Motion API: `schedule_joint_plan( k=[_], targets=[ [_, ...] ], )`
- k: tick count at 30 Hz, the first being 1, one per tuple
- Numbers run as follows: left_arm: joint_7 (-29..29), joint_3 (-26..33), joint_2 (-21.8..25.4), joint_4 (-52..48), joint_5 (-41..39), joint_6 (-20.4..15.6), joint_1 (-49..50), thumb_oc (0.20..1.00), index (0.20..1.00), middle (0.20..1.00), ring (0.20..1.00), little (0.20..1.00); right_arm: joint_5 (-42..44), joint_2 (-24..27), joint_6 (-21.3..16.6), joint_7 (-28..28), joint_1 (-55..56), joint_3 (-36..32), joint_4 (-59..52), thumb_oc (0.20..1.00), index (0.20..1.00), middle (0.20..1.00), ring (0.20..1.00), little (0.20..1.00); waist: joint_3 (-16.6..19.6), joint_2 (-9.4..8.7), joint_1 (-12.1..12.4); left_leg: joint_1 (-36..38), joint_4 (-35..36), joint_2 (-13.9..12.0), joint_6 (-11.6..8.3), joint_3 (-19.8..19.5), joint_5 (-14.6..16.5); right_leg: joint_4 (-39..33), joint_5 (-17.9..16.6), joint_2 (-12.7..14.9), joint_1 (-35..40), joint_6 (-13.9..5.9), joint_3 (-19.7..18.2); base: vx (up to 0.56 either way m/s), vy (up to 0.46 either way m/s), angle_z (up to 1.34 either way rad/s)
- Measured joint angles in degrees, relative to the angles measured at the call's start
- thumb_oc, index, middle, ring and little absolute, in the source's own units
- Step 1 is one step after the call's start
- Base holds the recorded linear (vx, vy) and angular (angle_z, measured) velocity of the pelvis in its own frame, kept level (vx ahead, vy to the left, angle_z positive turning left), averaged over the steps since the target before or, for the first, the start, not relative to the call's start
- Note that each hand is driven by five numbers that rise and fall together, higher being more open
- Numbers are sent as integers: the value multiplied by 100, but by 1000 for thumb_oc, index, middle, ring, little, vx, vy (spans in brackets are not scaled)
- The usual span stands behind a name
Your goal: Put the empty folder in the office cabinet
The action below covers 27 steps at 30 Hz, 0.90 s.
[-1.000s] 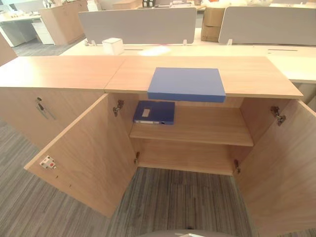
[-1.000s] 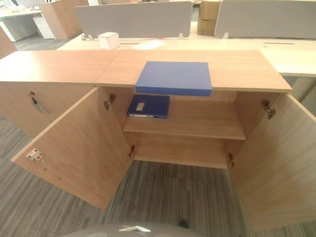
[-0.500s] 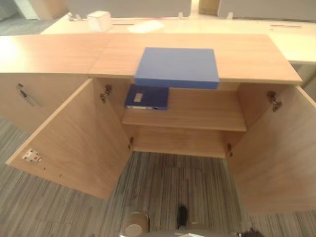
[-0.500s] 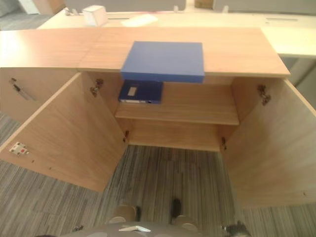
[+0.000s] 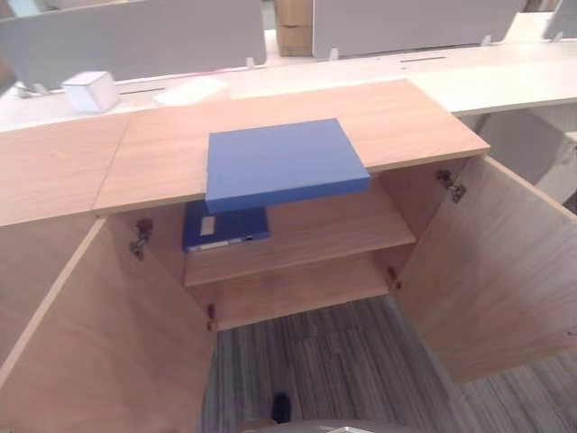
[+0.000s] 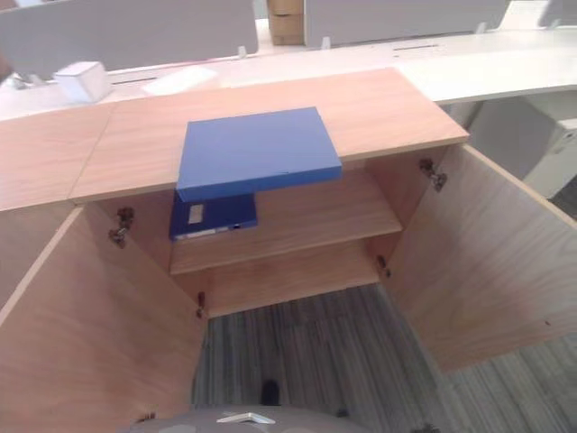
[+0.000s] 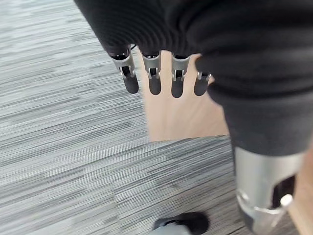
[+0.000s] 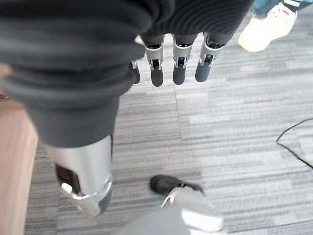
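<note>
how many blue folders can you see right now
2: one blue folder lies flat on the cabinet top, overhanging its front edge; a darker one lies on the upper shelf beneath. Others may be hidden.

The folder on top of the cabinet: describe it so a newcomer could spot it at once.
Find the open wooden cabinet with both doors swung wide. On its top, overhanging the front edge, lies the flat plain blue folder. The darker blue folder with a white label lies on the upper shelf inside, directly below it.
</note>
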<state>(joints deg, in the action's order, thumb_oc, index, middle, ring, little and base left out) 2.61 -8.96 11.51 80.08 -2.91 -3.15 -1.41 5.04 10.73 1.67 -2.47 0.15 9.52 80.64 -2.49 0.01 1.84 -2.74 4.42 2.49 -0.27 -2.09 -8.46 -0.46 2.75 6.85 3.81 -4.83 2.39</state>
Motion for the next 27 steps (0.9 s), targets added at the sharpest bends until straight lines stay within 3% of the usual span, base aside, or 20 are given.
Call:
schedule_joint_plan(
  k=[3,5,9,11,14,15,16,17,18,19,22,23,27],
  targets=[
    [48,-12,207,-549,-258,0,-201,1000,1000,1000,1000,1000,-2,-19,-11,34,-92,-125,-14,1000,1000,1000,1000,1000,1,-51,39,68,8,136,47,3,36,-182,-56,127,163,-153,19,9,102,9],
    [103,-12,318,-1283,-350,-250,127,1000,1000,1000,1000,1000,-2,93,-13,-21,-96,-237,-57,1000,1000,1000,1000,1000,13,46,37,140,36,189,6,-35,127,-233,-32,169,291,-212,64,-59,78,10],
    [124,-73,302,-2365,-364,-227,898,1000,1000,1000,1000,1000,-1,317,-7,-81,-95,-353,-17,1000,1000,1000,1000,1000,46,198,80,87,61,187,49,-115,169,-210,12,160,200,-199,139,-49,82,8],
    [113,-178,318,-2425,-363,-218,1046,1000,1000,1000,1000,1000,-2,400,0,-94,-59,-367,48,1000,1000,1000,1000,1000,55,237,150,106,54,187,57,-106,175,-106,58,167,159,-204,146,-35,74,2],
    [111,-205,340,-2718,-426,-174,1145,1000,1000,1000,1000,1000,7,550,-5,-118,-119,-461,48,1000,1000,1000,1000,1000,-26,320,195,105,17,160,103,0,161,828,373,204,-327,-240,139,-124,-13,-16],
    [118,-236,353,-2908,-486,-163,1162,1000,1000,1000,1000,1000,22,591,-6,-142,-186,-461,54,1000,1000,1000,1000,1000,-108,418,187,100,10,114,218,-56,105,1327,477,128,-613,-190,142,-70,-32,-17],
    [98,-327,454,-3506,-492,-169,1085,1000,1000,1000,1000,1000,61,643,-54,-193,-341,-418,-78,1000,1000,1000,1000,1000,-384,543,54,62,8,-66,229,-130,65,1874,681,-127,-1172,-61,58,3,-49,13],
    [90,-315,554,-3777,-519,-211,1036,1000,1000,1000,1000,1000,65,601,-50,-205,-353,-373,-155,1000,1000,1000,1000,1000,-449,451,16,13,31,-35,190,-169,81,1696,625,-143,-1259,-163,61,52,-96,44],
    [88,-235,610,-3936,-530,-231,898,1000,1000,1000,1000,1000,70,545,-19,-208,-278,-380,-168,1000,1000,1000,1000,1000,-525,291,13,46,6,20,99,-131,10,1670,397,-45,-1284,-122,136,35,-100,54],
    [118,-175,551,-4260,-540,-233,847,1000,1000,1000,1000,1000,68,511,-5,-207,-144,-478,-153,1000,1000,1000,1000,1000,-538,265,48,125,30,-91,13,-120,39,1431,313,-96,-1118,-23,293,16,-98,17],
    [117,-179,528,-4584,-580,-294,956,1000,1000,1000,1000,1000,54,520,-14,-218,-106,-524,-122,1000,1000,1000,1000,1000,-476,358,118,128,50,-347,-95,-166,121,872,168,-326,-809,-33,488,49,-80,-13],
    [115,-169,504,-4819,-583,-277,1005,1000,1000,1000,1000,1000,43,508,-8,-213,-65,-522,-125,1000,1000,1000,1000,1000,-471,340,103,167,60,-382,-112,-236,129,639,24,-383,-606,-4,554,52,-66,18],
    [114,-220,422,-5142,-572,-337,1119,1000,1000,1000,1000,1000,8,550,16,-245,204,-527,-58,1000,1000,1000,1000,1000,-312,257,138,358,59,-430,-203,-326,219,447,8,-438,-301,49,698,65,-45,24]
  ],
)
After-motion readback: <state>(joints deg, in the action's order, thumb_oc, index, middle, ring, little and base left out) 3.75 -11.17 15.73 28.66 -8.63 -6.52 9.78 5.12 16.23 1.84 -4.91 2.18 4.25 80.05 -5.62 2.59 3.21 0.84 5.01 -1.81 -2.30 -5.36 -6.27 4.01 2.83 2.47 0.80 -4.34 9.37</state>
